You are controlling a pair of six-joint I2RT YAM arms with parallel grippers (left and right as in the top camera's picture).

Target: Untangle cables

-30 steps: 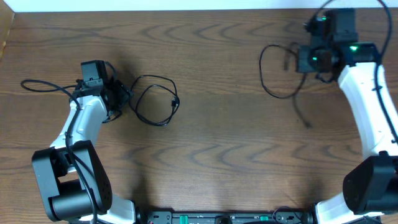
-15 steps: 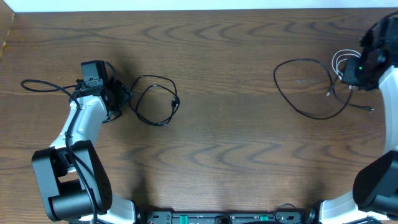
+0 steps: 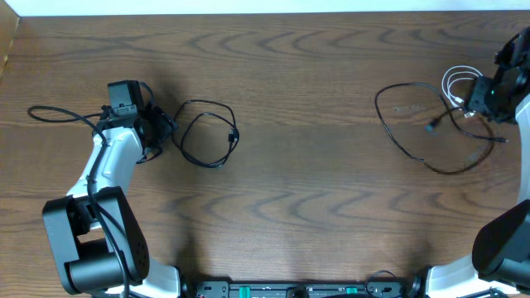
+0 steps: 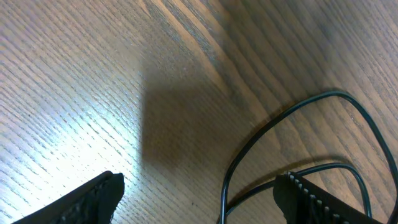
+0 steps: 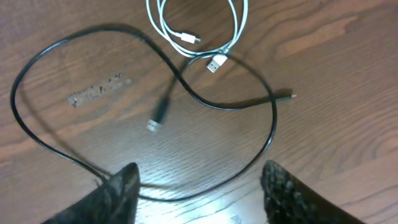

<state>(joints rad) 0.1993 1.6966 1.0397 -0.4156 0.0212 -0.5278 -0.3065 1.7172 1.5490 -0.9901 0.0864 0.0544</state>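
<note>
Cables (image 3: 432,126) lie at both ends of the wooden surface (image 3: 290,83), well apart.

In the left wrist view, the left claw (image 4: 199,180) is nearest. It stands wide open and grips nothing, and only its two blurred tips show. The left black cable (image 3: 233,135) curves over the wood between and beyond them, and the frame cuts off part of its loop. From overhead that cable is a loose loop just to the right of the left arm (image 3: 108,161), whose wrist covers the claw.

In the right wrist view the right claw (image 5: 200,166) is also spread wide and holds nothing. The right black cable (image 5: 160,113) lies flat in a big loop, and its nearest stretch runs across the gap between the two fingers. Inside the loop are one plug end and a pale scuff (image 5: 93,90) on the wood. Farther out, the cable's other end points right. Beyond it the white cable (image 5: 214,63) sits coiled, its flat plug touching or just beside the black cord; I cannot tell which lies on top. The top edge cuts off the coil's far side. Overhead, the right arm (image 3: 523,141) is cropped by the frame's right edge, with its dark wrist just beside the white coil.
</note>
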